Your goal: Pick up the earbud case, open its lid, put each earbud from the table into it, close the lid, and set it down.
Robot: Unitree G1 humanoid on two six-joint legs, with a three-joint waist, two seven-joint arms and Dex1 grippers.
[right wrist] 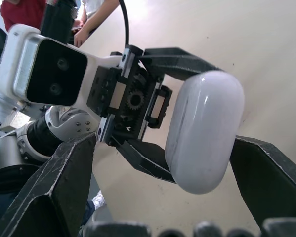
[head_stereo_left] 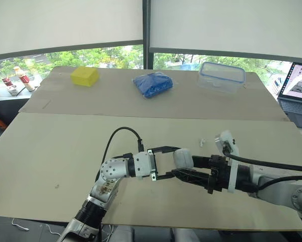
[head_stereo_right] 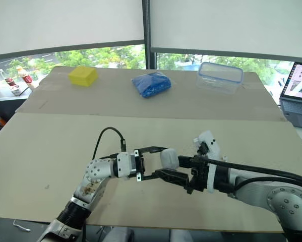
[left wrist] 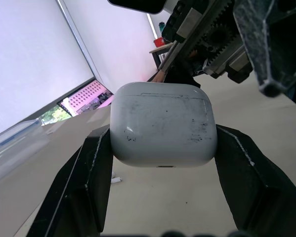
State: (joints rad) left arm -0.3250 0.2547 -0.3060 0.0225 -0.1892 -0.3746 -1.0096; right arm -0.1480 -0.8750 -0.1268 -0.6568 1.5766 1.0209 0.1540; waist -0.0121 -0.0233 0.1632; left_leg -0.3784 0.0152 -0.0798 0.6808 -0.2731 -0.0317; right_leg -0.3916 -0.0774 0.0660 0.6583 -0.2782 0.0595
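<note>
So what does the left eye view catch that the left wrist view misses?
Left eye view's own: things at the table's far side, namely a yellow block and a blue bundle. Left wrist view's own: dark scuffs and the closed lid seam on the earbud case. Shared: the earbud case clamped in the left gripper, with the right gripper open close by.

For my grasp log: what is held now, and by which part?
Left gripper holds the earbud case by its two side faces; right gripper open, holding nothing.
</note>
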